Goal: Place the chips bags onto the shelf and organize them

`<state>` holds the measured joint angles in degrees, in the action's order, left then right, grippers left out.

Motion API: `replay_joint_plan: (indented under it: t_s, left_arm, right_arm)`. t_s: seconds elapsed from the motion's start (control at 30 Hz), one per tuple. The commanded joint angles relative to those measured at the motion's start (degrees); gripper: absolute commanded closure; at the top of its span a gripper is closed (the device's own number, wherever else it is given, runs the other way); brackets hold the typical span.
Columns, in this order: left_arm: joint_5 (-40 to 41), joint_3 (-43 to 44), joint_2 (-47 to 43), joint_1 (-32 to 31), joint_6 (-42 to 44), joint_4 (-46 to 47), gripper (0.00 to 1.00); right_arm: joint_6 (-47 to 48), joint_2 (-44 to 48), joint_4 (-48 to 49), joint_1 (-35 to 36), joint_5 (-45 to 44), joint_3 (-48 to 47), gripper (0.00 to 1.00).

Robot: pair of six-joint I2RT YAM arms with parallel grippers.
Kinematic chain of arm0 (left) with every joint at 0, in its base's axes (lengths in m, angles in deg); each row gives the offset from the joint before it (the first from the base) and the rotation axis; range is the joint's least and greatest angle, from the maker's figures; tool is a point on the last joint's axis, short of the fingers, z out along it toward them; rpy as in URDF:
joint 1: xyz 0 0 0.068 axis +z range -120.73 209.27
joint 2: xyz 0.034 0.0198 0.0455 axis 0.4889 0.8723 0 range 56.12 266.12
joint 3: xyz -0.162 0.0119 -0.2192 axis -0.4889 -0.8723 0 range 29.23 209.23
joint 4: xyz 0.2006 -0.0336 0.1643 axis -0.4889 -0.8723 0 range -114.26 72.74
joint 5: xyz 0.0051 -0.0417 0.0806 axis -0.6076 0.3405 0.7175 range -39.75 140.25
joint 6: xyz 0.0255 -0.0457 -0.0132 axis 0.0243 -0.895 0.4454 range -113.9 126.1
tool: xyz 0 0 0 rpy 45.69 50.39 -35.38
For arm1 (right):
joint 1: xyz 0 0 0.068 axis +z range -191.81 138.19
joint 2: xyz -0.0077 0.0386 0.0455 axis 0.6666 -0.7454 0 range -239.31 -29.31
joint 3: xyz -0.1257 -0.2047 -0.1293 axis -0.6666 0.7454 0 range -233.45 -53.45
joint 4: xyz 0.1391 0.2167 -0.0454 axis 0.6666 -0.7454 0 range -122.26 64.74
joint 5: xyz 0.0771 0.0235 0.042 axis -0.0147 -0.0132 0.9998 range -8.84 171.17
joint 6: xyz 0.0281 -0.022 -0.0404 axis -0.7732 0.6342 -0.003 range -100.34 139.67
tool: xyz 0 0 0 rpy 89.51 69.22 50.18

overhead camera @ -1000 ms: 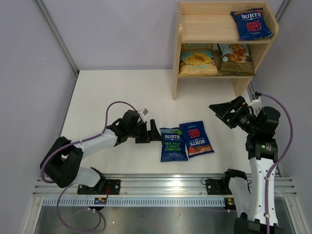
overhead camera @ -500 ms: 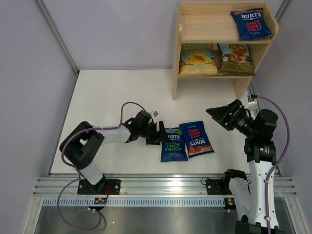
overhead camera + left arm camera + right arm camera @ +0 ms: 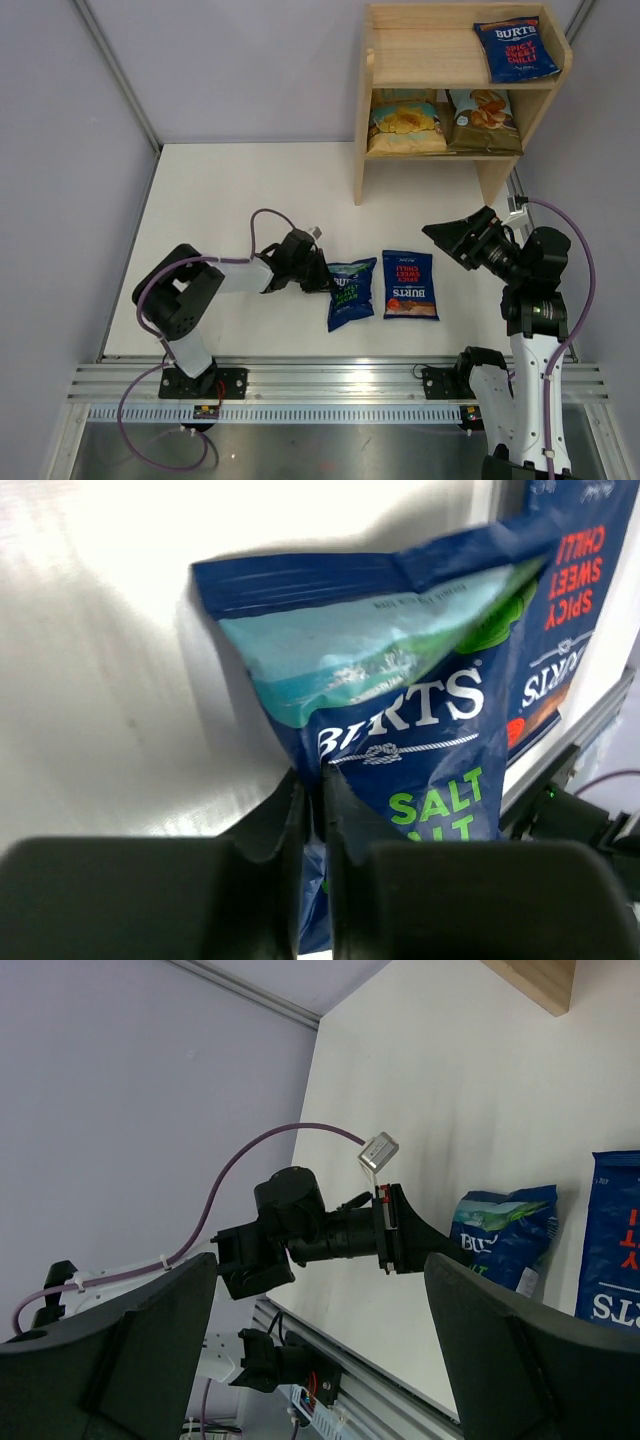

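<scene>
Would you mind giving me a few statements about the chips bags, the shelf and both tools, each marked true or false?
1. The left tool is shut on the green-labelled bag. True.
2. The right tool holds the red-labelled bag. False: it is open and empty; that bag lies on the table.
3. The shelf has one blue bag on its upper tier. True.
4. Its lower tier is bare. False: two tan bags sit there.

Shelf (image 3: pixel 365 100) holds a blue bag (image 3: pixel 516 48) above, tan bags (image 3: pixel 405 125) (image 3: pixel 483 120) below; green-label bag (image 3: pixel 350 292) and red-label bag (image 3: pixel 409 285) lie outside.
</scene>
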<state>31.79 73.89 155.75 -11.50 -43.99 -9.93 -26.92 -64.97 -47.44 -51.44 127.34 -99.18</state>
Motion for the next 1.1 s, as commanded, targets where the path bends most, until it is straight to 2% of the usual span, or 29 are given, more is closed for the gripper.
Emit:
replay_joint_plan:
  t_s: [0.0, 0.03, 0.23, 0.4, 0.53, 0.57, 0.73, 0.87, 1.07]
  left_arm:
    - [7.29, -3.09, -4.17, -0.18, -1.23, 0.14, 0.96]
    - [8.17, -3.61, -6.45, -0.18, -1.42, 0.22, 1.0]
    - [14.94, -6.17, -15.33, 0.26, -4.49, -1.44, 1.0]
    - [17.75, -5.99, -21.75, 0.78, -6.6, -2.59, 1.0]
    - [20.82, -5.73, -27.29, 0.78, -8.71, -2.76, 1.0]
    - [22.22, -5.73, -29.82, 0.87, -9.93, -2.85, 1.0]
    - [27.85, -4.42, -36.96, 0.87, -11.7, -3.38, 1.0]
    - [30.93, -3.53, -42.31, 0.87, -13.89, -3.03, 1.0]
    - [28.04, -0.37, -45.14, 0.78, -17.23, -3.03, 1.0]
  right_arm:
    - [1.15, 0.15, 1.25, 0.49, 0.94, -0.06, 0.08]
    - [1.15, 0.06, 1.52, 0.49, 0.94, 0.38, 0.08]
    - [-0.43, -1.25, 5.46, 0.58, 1.9, 5.11, 0.09]
    - [-9.38, -3.54, 18.55, 1.62, 5.16, 14.68, 0.11]
    - [-18.17, -5.73, 32.25, 7.59, 2.18, 21.55, 0.12]
    - [-20.88, -6.26, 36.72, 11.52, -0.62, 22.61, 0.12]
    - [-25.83, -7.67, 45.71, 22.97, -15.1, 27.27, 0.14]
    - [-24.61, -9.86, 51.95, 34.82, -23.92, 26.76, 0.16]
    - [-18.9, -14.87, 59.96, 43.89, -29.99, 22.37, 0.17]
